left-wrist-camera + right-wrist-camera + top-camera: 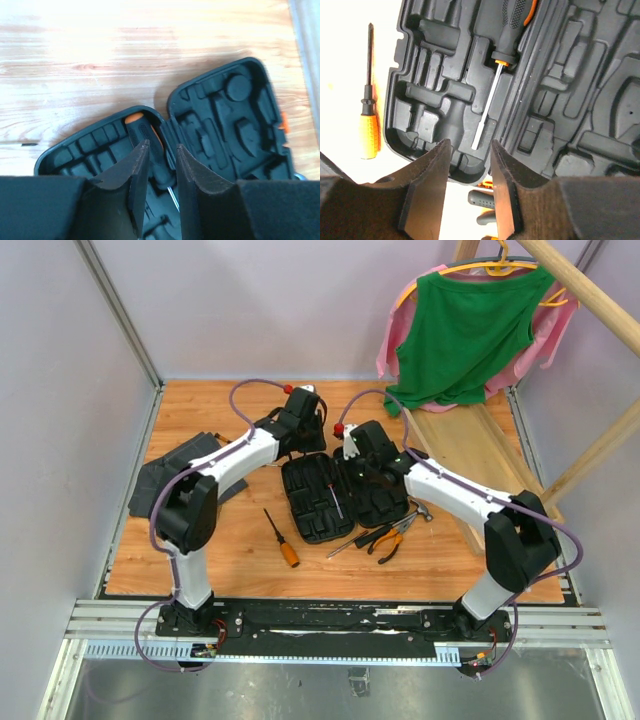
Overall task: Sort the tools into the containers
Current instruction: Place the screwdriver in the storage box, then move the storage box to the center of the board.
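- Top view: black plastic rounded-rectangle tool case open flat mid-table; orange-handled screwdriver and orange-black pliers loose just near of it. Bare pale wooden tabletop, lilac walls, green shirt hanging far right.
- Left wrist: left gripper apart, empty, above a black-orange screwdriver seated in the left half. Risk: closing low, levering it out.
- Right wrist: right gripper apart, empty, above the case's middle. Risk: snagging moulded ribs, shoving the case.

Lighting: bright, even, soft shadows; worktop overexposed white in right wrist view; near foreground blurred, 2 wrist views
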`<state>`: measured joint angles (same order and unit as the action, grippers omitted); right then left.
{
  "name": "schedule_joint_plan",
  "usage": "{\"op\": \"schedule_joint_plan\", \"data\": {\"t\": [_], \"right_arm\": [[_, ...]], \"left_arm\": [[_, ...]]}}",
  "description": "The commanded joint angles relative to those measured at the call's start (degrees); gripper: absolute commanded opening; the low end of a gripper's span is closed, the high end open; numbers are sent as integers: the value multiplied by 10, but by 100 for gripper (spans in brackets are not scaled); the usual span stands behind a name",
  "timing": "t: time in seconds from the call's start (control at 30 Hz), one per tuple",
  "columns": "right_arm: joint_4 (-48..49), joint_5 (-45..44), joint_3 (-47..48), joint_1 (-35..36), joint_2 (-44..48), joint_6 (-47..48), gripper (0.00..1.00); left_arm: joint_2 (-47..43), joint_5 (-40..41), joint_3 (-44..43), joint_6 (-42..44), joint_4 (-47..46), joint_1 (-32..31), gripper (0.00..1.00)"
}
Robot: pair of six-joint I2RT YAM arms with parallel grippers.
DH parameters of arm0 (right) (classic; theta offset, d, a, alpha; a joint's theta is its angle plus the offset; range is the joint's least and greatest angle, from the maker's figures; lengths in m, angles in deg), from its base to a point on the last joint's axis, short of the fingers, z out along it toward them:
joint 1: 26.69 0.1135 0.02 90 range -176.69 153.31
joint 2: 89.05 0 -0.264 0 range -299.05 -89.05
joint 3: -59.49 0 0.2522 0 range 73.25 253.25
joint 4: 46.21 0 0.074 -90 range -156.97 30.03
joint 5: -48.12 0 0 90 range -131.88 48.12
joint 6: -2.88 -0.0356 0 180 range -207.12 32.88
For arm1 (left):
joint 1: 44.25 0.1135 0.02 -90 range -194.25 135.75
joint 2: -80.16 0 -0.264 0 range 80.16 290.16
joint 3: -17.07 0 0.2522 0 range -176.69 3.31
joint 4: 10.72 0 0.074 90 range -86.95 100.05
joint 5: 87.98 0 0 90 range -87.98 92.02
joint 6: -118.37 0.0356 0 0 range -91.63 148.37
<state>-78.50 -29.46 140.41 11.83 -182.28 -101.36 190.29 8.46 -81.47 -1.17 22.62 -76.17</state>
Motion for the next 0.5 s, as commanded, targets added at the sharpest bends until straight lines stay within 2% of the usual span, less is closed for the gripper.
{"op": "schedule_joint_plan", "data": {"t": [0.0, 0.23, 0.47], "right_arm": [[-32, -44, -17, -6, 29, 14, 40], [-31, -68, -52, -9, 37, 20, 42], [-25, -72, -48, -21, 5, 26, 44]], "left_arm": [[-86, 18, 29, 8, -18, -2, 33], [-194, 62, 162, 14, -23, -2, 39], [-313, 62, 307, 1, -29, -3, 42]]}}
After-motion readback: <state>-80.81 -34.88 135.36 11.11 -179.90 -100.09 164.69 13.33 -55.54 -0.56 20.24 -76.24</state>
